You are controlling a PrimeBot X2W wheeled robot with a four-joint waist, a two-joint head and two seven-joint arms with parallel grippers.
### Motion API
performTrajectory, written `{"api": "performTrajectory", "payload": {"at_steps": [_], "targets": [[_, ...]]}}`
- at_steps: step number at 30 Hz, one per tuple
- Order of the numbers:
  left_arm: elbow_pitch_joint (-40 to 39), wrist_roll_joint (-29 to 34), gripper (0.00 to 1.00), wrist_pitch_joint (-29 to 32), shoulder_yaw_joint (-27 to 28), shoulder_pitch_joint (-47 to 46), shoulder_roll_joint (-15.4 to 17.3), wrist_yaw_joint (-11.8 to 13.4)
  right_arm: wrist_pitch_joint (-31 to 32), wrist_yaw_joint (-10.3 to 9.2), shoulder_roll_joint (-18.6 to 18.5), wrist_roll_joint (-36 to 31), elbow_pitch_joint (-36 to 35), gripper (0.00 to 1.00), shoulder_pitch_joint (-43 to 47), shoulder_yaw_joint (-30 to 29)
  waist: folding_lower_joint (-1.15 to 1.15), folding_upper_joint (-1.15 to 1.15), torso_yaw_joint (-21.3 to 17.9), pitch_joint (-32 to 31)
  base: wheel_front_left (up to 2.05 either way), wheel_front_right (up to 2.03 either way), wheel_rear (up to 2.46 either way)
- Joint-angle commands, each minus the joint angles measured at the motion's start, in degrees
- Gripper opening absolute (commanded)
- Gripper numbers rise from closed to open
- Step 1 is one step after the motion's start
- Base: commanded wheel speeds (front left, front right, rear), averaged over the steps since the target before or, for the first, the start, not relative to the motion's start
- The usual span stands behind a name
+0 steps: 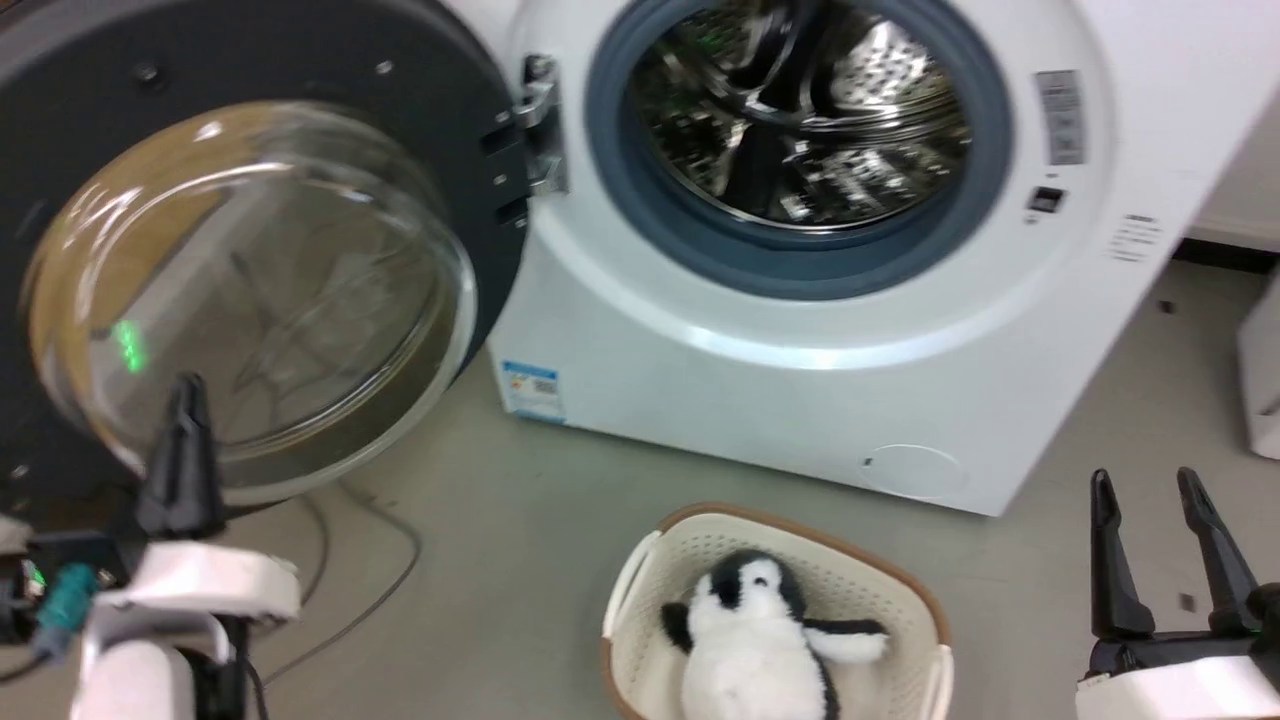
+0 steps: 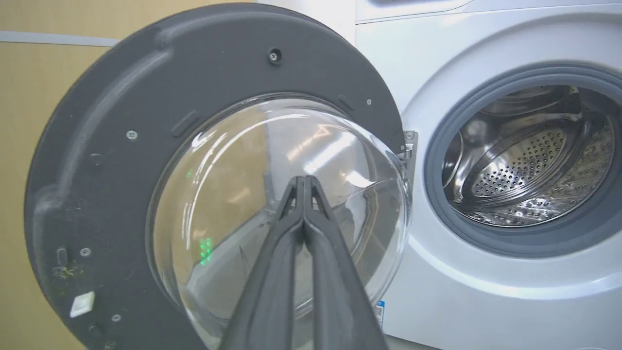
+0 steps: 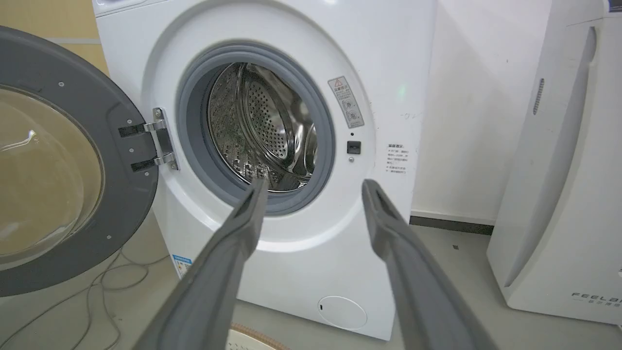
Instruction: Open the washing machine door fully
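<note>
Left hand closed, maybe touching door

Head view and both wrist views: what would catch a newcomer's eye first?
The washing machine door stands wide open at the left of the washing machine, its clear glass bowl bulging outward. Beside it the shiny perforated drum lies exposed inside the grey ring. On the floor in front, a basket holds a plush penguin; the shut left claw points at the glass, and the right claw is open.
</note>
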Motion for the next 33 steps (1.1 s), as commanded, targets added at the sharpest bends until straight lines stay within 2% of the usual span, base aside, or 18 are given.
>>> {"api": "performTrajectory", "payload": {"at_steps": [1,8,9,10,15,28,29,33], "targets": [[-0.63,0.30,0.00,0.10,-0.18,0.97,-0.39,-0.13,-0.25,0.05,0.06,0.32,-0.44,1.00,0.61,-0.10,0.01,0.00,-1.81,-1.11,0.00,0.00,0.00],[-3.06,-0.01,0.00,0.10,-2.64,5.97,-3.02,-1.15,-0.25,0.05,0.06,0.90,-1.32,1.00,2.24,0.30,0.01,0.00,-6.08,-2.26,0.00,0.00,0.00],[-3.22,-0.37,0.41,0.10,-2.79,6.37,-3.11,-1.36,-0.25,0.05,0.06,0.96,-1.33,1.00,2.49,0.46,0.01,0.00,-6.63,-2.34,0.00,0.00,0.00],[-3.45,-0.66,1.00,0.10,-2.88,6.60,-3.10,-1.55,-0.25,0.05,0.06,0.98,-1.31,1.00,2.70,0.60,0.01,0.00,-7.13,-2.39,0.00,0.00,0.00],[-4.62,-0.71,1.00,0.10,-4.96,9.35,-4.62,-1.96,-0.25,0.05,0.06,1.24,-1.08,1.00,3.91,1.09,0.01,0.00,-9.11,-2.95,0.00,0.00,0.00],[-0.97,-1.67,1.00,0.10,-7.62,13.10,-6.54,-2.29,-0.25,0.05,0.06,1.70,0.73,1.00,5.39,2.29,0.01,0.00,-13.20,-3.60,0.00,0.00,0.00],[-0.97,-1.44,0.00,0.00,-7.60,12.44,-6.43,-2.12,0.02,0.00,0.00,1.50,0.69,0.00,4.53,2.24,0.01,0.00,-13.12,-3.60,0.00,0.00,0.00],[-1.07,-1.35,0.00,0.17,-7.68,12.43,-6.47,-2.04,0.19,0.00,0.00,1.43,0.71,0.00,4.46,2.27,0.01,0.00,-13.18,-3.57,0.00,0.00,0.00]]}}
